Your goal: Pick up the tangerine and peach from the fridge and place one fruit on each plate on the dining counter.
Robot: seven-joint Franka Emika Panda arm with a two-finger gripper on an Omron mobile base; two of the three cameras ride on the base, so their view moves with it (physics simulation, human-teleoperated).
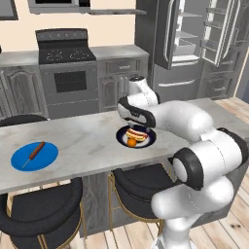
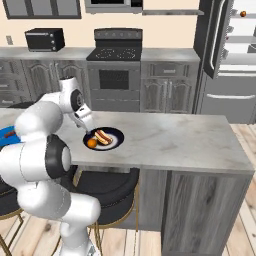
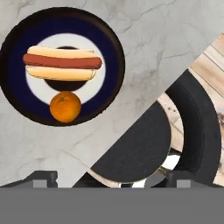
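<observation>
The gripper [image 3: 112, 179] hangs with its jaws spread wide and nothing between them; its two dark fingertips [image 3: 41, 178] rise at the bottom of the hand view, far apart. In the right base view the gripper [image 2: 89, 131] sits left of centre, just above the far left rim of the dark plate [image 2: 116, 141]. In the upper left of the hand view, the dark plate [image 3: 111, 65] holds the tangerine [image 3: 65, 106] on its lower part, just below a hot dog [image 3: 62, 63] that lies across the plate's middle. The plate rests near the front edge of the dining counter [image 1: 92, 146], above a black stool [image 3: 144, 148]. In the left base view the blue plate [image 1: 24, 163] lies at the lower left with a dark skewer-like item [image 1: 36, 151] on it. The fridge [image 1: 165, 44] stands at the upper right with its doors open, and a small orange fruit [image 2: 243, 13] rests on an upper shelf.
</observation>
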